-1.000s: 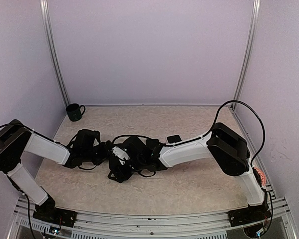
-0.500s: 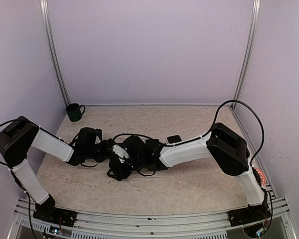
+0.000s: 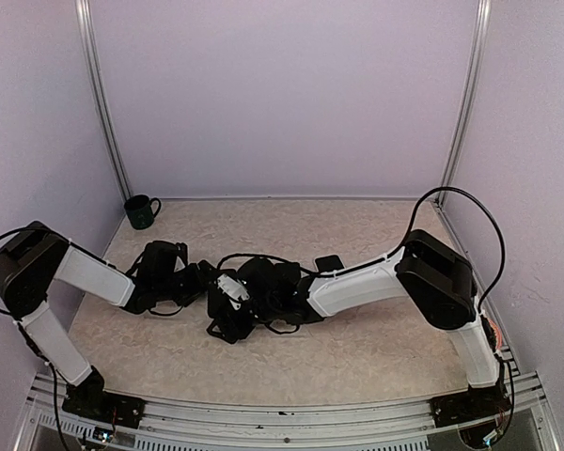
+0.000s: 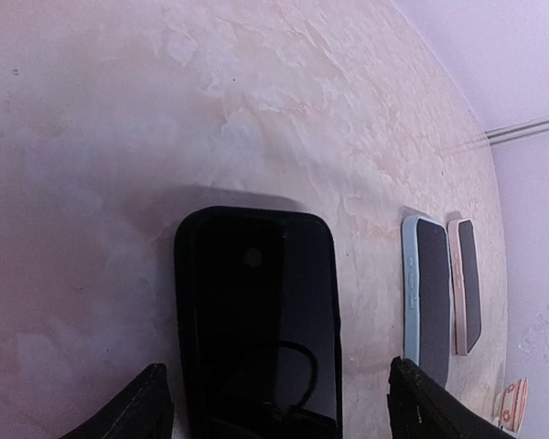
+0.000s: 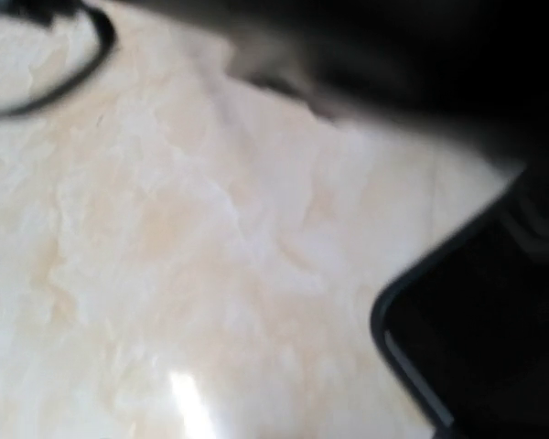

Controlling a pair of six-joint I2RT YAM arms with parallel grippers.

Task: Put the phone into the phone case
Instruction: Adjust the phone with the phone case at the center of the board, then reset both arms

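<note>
A glossy black phone (image 4: 274, 329) lies flat on the table inside a black case (image 4: 185, 302), whose rim shows along its left side. My left gripper (image 4: 284, 412) is open, one fingertip (image 4: 151, 402) on each side of the phone, just above it. In the top view the left gripper (image 3: 207, 282) and the right gripper (image 3: 229, 315) meet at the table's middle and hide the phone. The right wrist view is blurred and shows only a black corner of the phone and case (image 5: 476, 357). The right fingers do not show clearly.
A light blue-edged phone or case (image 4: 425, 302) and a pink one (image 4: 467, 283) lie side by side to the right. A small black object (image 3: 329, 263) lies behind the right arm. A dark green mug (image 3: 141, 211) stands at the back left corner.
Both arms have shifted slightly. The right wrist has eased a little to the right. The left elbow has moved a little.
</note>
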